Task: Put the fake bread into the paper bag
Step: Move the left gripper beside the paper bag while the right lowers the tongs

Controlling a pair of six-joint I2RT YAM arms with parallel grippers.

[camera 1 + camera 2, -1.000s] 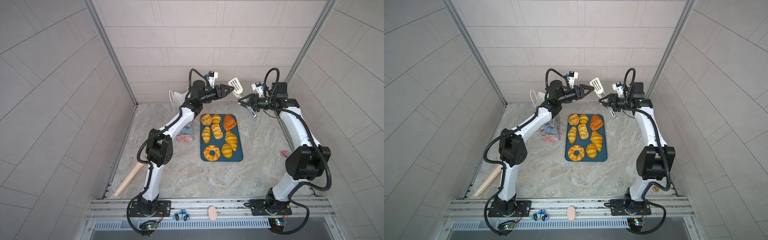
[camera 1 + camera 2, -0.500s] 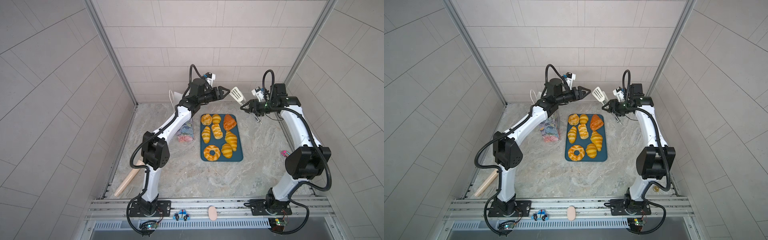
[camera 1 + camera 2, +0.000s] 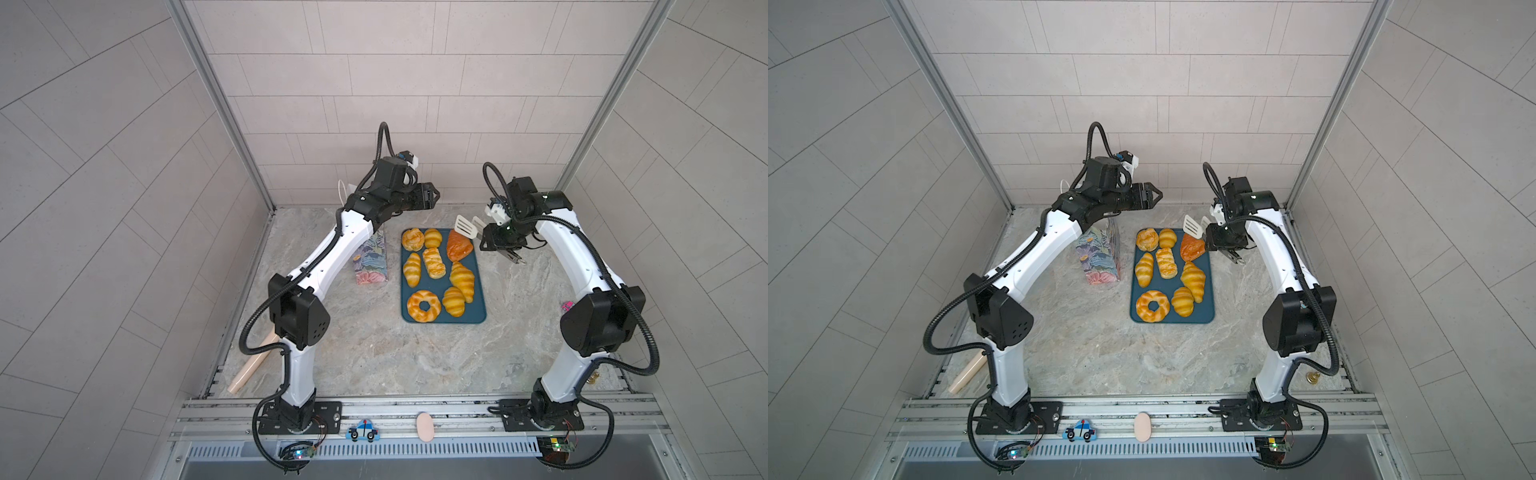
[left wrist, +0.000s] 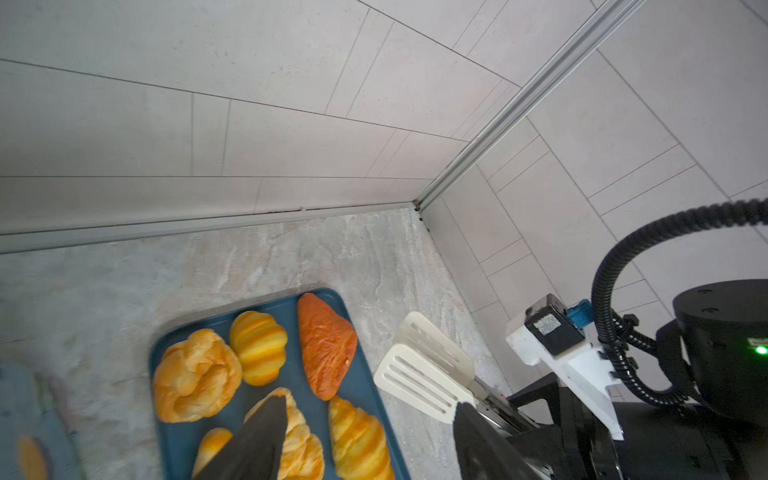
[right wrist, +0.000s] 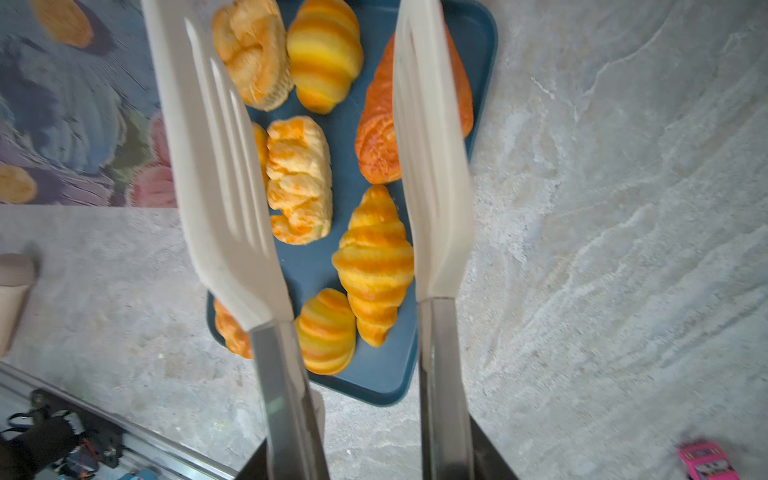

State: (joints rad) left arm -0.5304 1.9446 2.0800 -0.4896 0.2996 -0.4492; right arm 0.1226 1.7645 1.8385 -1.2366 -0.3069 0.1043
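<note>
Several glossy golden pieces of fake bread (image 3: 424, 306) lie on a dark blue tray (image 3: 478, 318), with an orange-brown piece (image 3: 459, 246) at its far right corner. The flowered paper bag (image 3: 372, 259) stands just left of the tray, partly hidden under my left arm. My left gripper (image 3: 434, 195) hangs open and empty beyond the tray's far left corner, near the back wall; the left wrist view shows its dark fingers (image 4: 257, 440) spread. My right gripper (image 3: 488, 241) is shut on the steel arms of white tongs (image 3: 465, 226). The tongs' paddles (image 5: 224, 166) stand apart, empty, over the orange-brown piece (image 5: 376, 137).
A wooden rolling pin (image 3: 249, 370) lies by the left wall. A pink toy car (image 3: 566, 306) sits near the right wall, behind my right arm. A toy police car (image 3: 363, 430) and a pinkish oval (image 3: 424, 427) rest on the front rail. Tiled walls close three sides.
The left gripper's jaws have spread wider and it has drawn back to the left. The right arm has brought the tongs down to the tray's far right corner.
</note>
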